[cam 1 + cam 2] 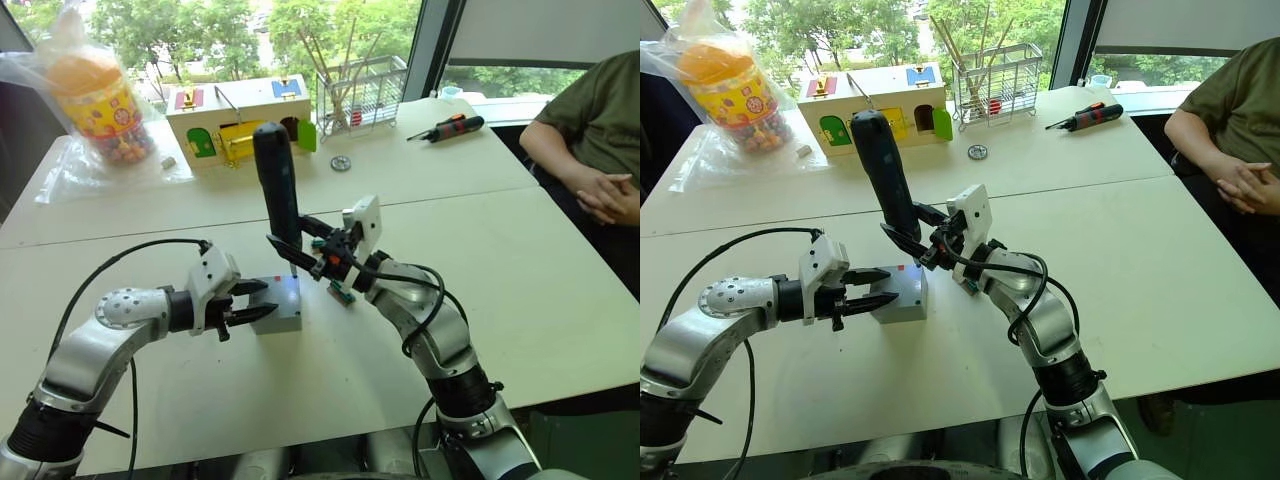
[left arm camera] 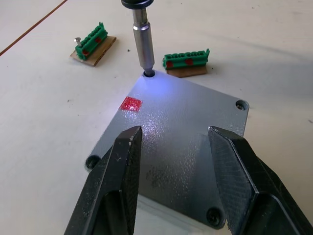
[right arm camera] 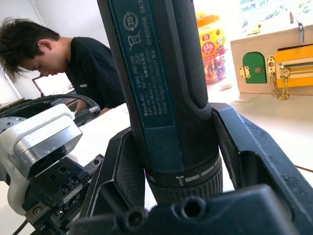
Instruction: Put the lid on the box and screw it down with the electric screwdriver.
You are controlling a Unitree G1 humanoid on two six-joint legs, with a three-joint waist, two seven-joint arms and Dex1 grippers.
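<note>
The right claw (image 1: 300, 248) is clamped on the stiff, probably top-heavy electric screwdriver (image 1: 277, 185) low on its barrel, while the left claw (image 1: 257, 301), fingers apart, is over the light box (image 1: 283, 309).

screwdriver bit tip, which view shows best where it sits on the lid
Left wrist view: the bit stands in a corner hole of the lid. The eye views show it small below the electric screwdriver; the right wrist view shows the barrel.

I'm seeing the lid (image 2: 181, 122) showing speckled matt grey, the electric screwdriver (image 2: 143, 44) bit above it looking smooth brushed metal.
</note>
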